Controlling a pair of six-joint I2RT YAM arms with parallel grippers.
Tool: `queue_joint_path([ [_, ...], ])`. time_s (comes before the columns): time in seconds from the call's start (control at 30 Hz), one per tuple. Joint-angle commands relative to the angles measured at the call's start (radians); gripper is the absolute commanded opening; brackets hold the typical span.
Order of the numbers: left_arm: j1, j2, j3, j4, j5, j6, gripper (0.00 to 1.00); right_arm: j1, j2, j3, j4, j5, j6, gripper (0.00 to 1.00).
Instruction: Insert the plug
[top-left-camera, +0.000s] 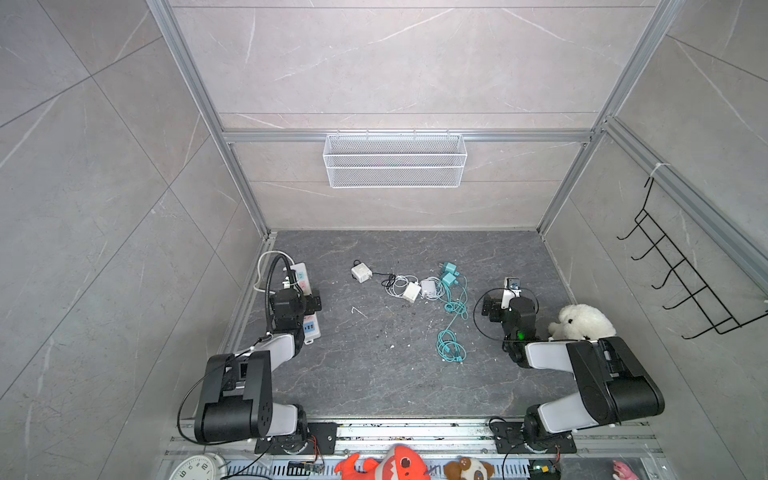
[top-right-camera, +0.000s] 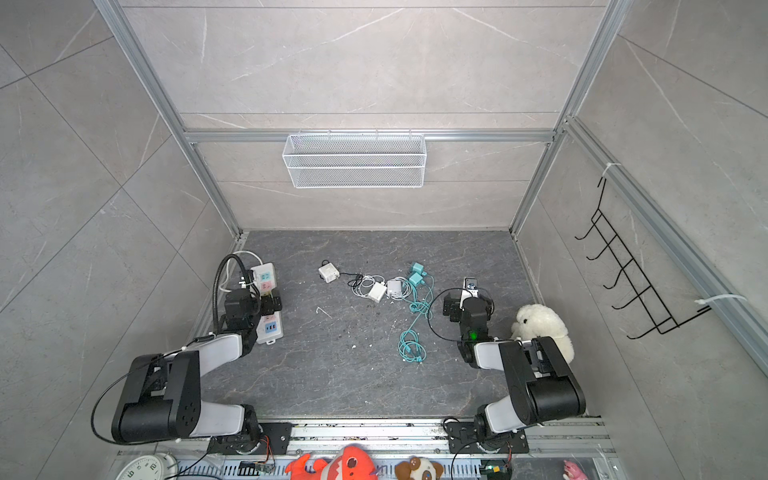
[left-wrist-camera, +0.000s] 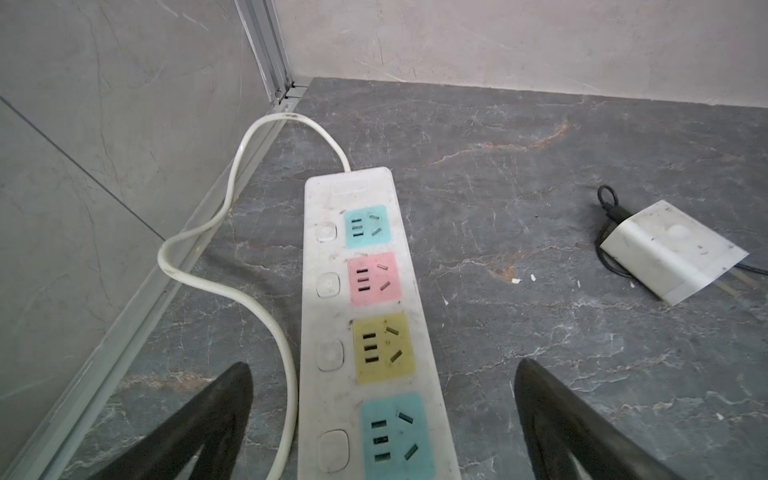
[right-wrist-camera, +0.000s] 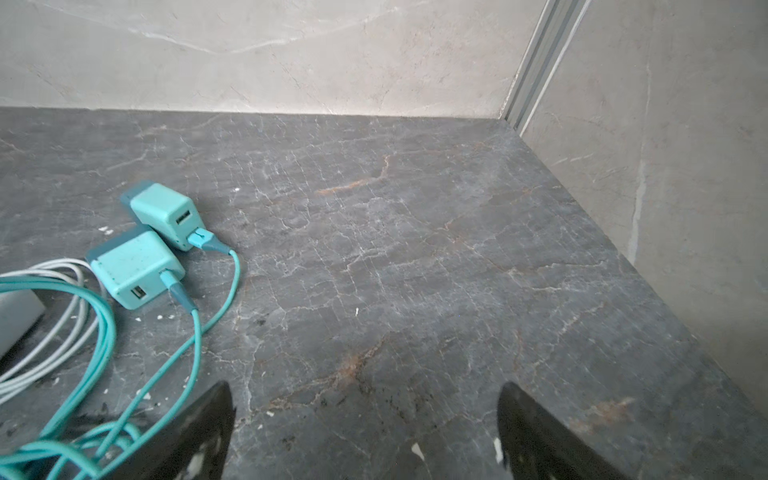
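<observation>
Dark veined stone tabletop, matte, walled on 3 sides; wide open room centre-front. White power strip, long rounded bar w/ pastel sockets, lies along left wall edge. L gripper over strip, jaws spread, nothing held. R gripper over bare slab nr right wall, jaws spread, empty. White boxy plug flat mid-table, apart from strip, not yet inserted. Teal cube chargers touching, nr R gripper.

You have a white wire-mesh basket on the back wall, a black wire hook rack on a side wall, and a fluffy white plush toy (near that wall).
</observation>
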Motion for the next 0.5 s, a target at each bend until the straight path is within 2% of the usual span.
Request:
queue_joint_path([
  [0.0,0.0,-0.063,0.037,-0.157,0.007,-0.051,1.0,0.008,-0.079,0.105,-0.209,0.068,0.029,0.99],
  [0.13,-0.001,-0.119,0.079,-0.293,-0.005,-0.158,1.0,0.023,-0.122,0.168,-0.328,0.061,0.014,0.99],
  [0.3,0.0,-0.148,0.223,-0.618,-0.021,-0.292,1.0,0.033,-0.211,0.278,-0.6,0.018,0.101,0.99],
  [0.47,0.0,-0.115,0.336,-0.91,-0.043,-0.453,1.0,0.058,-0.212,0.416,-0.88,-0.073,0.191,0.99],
])
